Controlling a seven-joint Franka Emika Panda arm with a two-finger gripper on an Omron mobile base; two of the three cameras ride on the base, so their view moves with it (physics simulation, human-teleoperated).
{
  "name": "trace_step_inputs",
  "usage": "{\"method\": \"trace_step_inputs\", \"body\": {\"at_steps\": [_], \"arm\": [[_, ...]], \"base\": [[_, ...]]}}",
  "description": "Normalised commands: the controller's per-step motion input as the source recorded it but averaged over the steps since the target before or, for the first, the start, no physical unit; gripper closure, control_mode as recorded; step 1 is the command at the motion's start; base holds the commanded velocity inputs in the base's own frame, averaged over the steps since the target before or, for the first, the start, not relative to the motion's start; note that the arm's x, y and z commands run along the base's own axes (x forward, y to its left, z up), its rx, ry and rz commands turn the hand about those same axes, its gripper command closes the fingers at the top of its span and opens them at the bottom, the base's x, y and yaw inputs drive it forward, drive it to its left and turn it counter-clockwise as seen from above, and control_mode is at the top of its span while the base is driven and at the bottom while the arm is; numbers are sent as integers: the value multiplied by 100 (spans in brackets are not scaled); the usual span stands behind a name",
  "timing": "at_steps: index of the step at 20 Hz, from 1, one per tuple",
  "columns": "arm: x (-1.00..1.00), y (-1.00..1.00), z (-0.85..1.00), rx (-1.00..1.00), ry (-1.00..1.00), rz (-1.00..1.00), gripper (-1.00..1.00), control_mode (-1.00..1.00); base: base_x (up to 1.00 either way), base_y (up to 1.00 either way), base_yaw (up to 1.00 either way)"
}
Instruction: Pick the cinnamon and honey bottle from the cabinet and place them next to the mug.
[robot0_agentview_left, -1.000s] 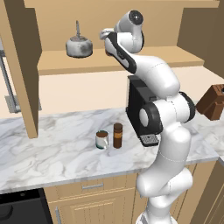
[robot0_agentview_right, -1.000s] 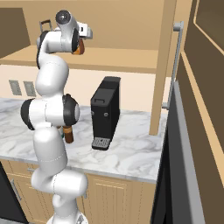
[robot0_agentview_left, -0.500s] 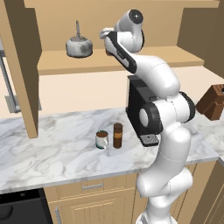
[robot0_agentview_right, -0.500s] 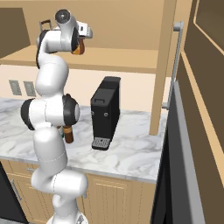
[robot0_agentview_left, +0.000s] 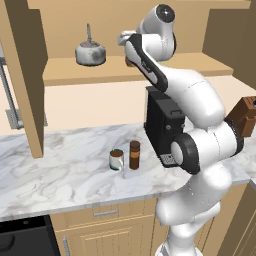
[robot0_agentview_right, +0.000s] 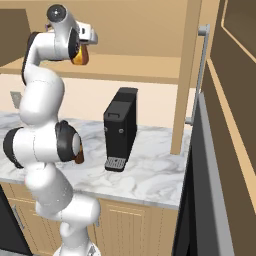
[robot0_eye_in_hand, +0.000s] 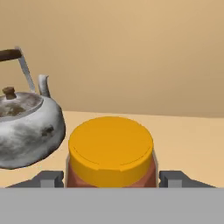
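On the cabinet (robot0_agentview_left: 65, 72) shelf stands the honey bottle (robot0_eye_in_hand: 111, 148), amber with an orange cap. My gripper (robot0_eye_in_hand: 112, 179) is shut on it, one finger (robot0_eye_in_hand: 52, 179) pressed against each side of its body. From the base views the gripper (robot0_agentview_left: 127, 54) reaches to the shelf's front edge, with the honey bottle (robot0_agentview_right: 80, 55) showing under the hand. Down on the marble counter the dark brown cinnamon (robot0_agentview_left: 134, 154) jar stands upright just right of the silvery mug (robot0_agentview_left: 116, 160).
A grey kettle (robot0_agentview_left: 90, 52) sits on the same shelf, close to the bottle's left. A black coffee machine (robot0_agentview_left: 160, 125) stands on the counter behind the arm. A brown knife block (robot0_agentview_left: 245, 115) is at the far right. An open cabinet door (robot0_agentview_right: 200, 75) hangs right of the arm.
The jaws have closed from wide open onto the honey bottle. The arm has shifted, and the things on the counter have stayed where they were.
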Motion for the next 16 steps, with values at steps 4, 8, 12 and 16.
{"method": "trace_step_inputs", "body": {"at_steps": [4,8,12,16], "arm": [[-86,7,-18,0,0,0,100,-100],[-96,14,-33,0,0,-2,100,-100],[-100,24,-28,0,0,-4,100,-100],[-92,50,-38,0,0,-10,100,-100]], "base": [[0,0,0],[0,0,0],[0,0,0],[0,0,0]]}}
